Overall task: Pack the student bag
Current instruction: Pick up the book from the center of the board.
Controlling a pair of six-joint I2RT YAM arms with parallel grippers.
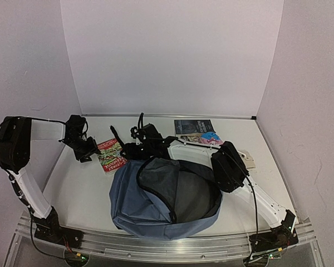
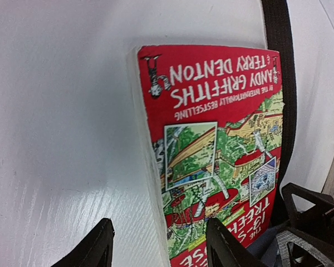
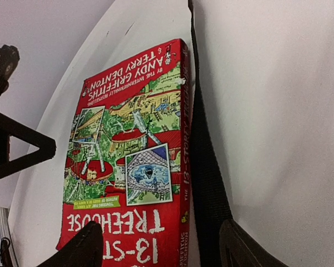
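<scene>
The student bag lies open at the table's front middle, slate-blue with a dark lining. A red book with a green picture cover lies flat to its upper left. It also shows in the left wrist view and in the right wrist view. My left gripper is open and its fingers straddle the book's left edge. My right gripper is open over the book's spine and a black bag strap, holding nothing.
A dark book, a pink and blue item and a beige object lie at the back right. The black strap runs along the red book's right side. White walls enclose the table.
</scene>
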